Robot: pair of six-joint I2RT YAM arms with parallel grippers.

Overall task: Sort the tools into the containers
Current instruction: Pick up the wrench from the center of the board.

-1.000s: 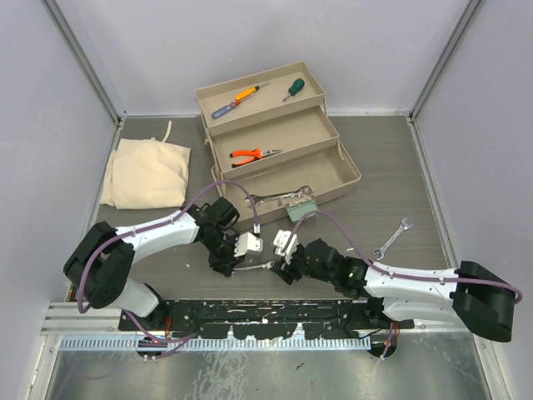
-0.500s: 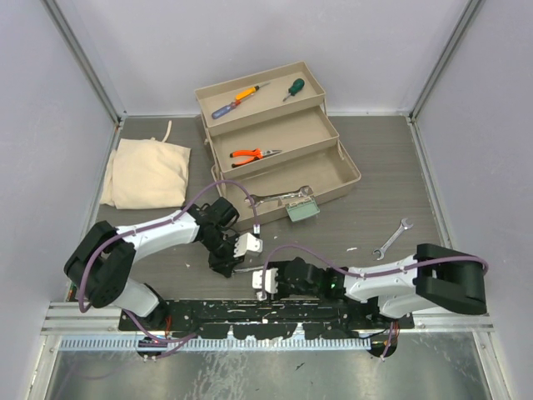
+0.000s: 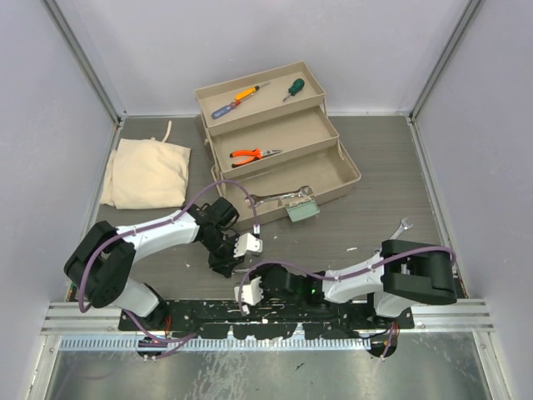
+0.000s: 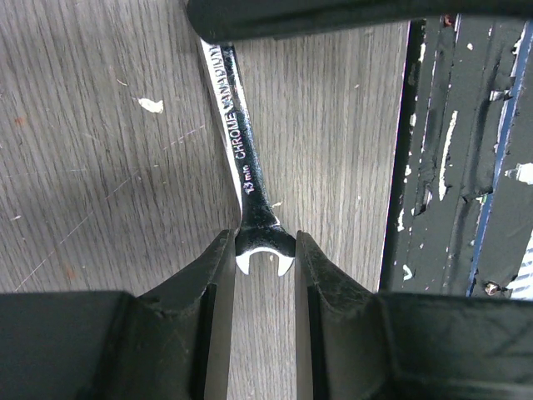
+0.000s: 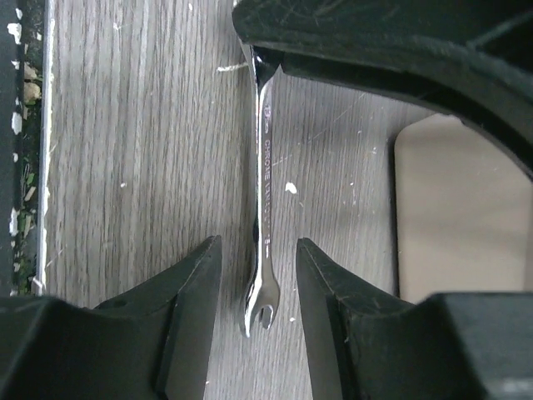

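My left hand (image 4: 265, 254) grips the open end of a silver wrench (image 4: 248, 158) lying on the worktop (image 4: 100, 167) by its near edge. My right hand (image 5: 258, 246) stands open astride the wrench's other end, not touching it.

We find the top view bright and evenly lit from above, with only faint shadows on the table (image 3: 391, 158). Both wrist views are sharp on the wrench (image 4: 250, 179) (its stamped lettering reads plainly), which glints with glare, while the near fingers (image 4: 191, 308) sit dark and slightly soft.
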